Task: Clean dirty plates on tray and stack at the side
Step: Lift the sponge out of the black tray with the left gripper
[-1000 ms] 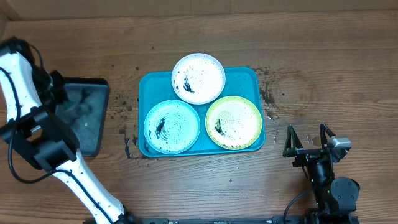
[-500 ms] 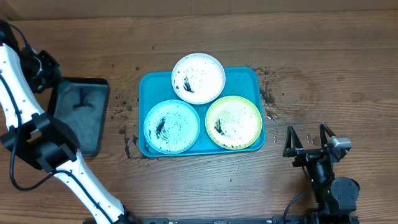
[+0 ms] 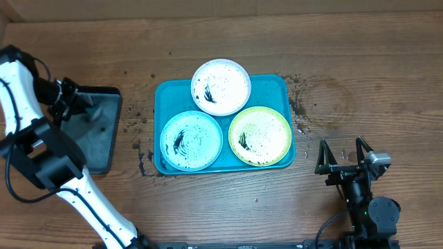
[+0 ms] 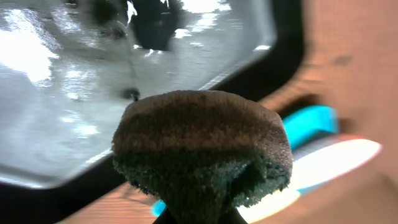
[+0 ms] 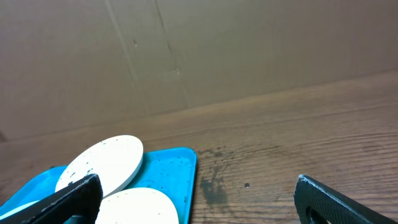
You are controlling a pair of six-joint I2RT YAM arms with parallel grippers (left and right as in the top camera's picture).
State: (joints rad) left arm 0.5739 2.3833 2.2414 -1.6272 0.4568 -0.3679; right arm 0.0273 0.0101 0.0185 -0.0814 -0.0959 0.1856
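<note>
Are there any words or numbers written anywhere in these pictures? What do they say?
None: no word, number or sign can be read in any view.
The white plate, light blue plate and yellow-green plate carry only dark specks and smears, no letters.
The teal tray, black tray, sponge and cardboard wall are plain.

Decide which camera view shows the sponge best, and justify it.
Left wrist: the sponge sits close and large, texture clear. Overhead shows only a small dark shape over the black tray. Right wrist misses it.
</note>
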